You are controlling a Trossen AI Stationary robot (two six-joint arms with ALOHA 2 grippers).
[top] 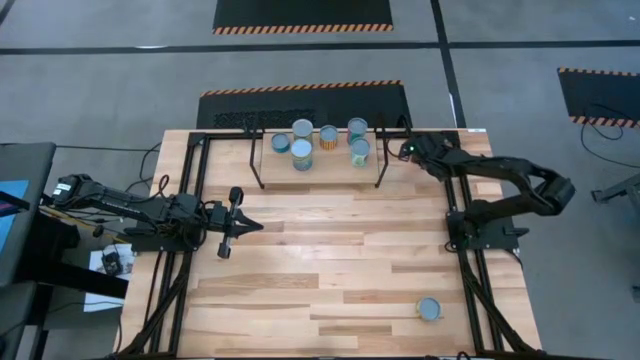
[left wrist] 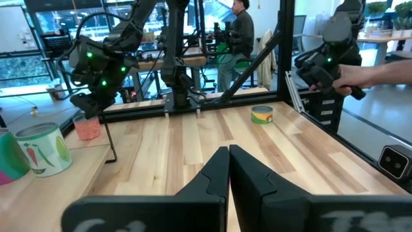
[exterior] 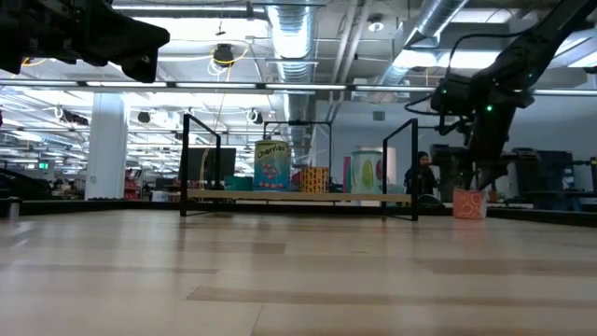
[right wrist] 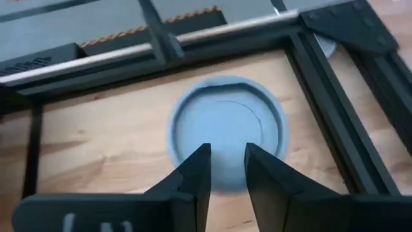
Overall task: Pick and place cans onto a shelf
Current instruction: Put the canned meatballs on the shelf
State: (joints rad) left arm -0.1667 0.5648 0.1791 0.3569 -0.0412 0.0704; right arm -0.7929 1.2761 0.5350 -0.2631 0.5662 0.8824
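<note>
Step in hand: pick of the next can by the right arm; nothing is held.

Right gripper (right wrist: 226, 151) hangs directly above an orange-labelled can (right wrist: 225, 122). This can stands upright on the tabletop (top: 330, 260) at the far right corner, just outside the right end of the shelf (exterior: 233, 196) and close beside the black frame rail. The fingers are parted by a narrow gap with nothing between them. The gap looks narrower than the can's round top. Fingertips are above the lid, apart from it as far as the low view shows.

Shelf status: 6 cans (top: 301, 155) stand upright on the plank, grouped toward its middle and right. 1 more can (top: 430, 308) stands alone at the near right of the tabletop, well apart from the shelf.

Left gripper (top: 235, 225) waits at the left-centre of the table, fingers pressed together, empty.

Judgement, next move: spread the fingers wider than the can, descend so they straddle its wall, close, then lift high enough to clear the shelf's black end leg before moving over bare plank. Risk: the rail sits close, so little room for the outer finger.
</note>
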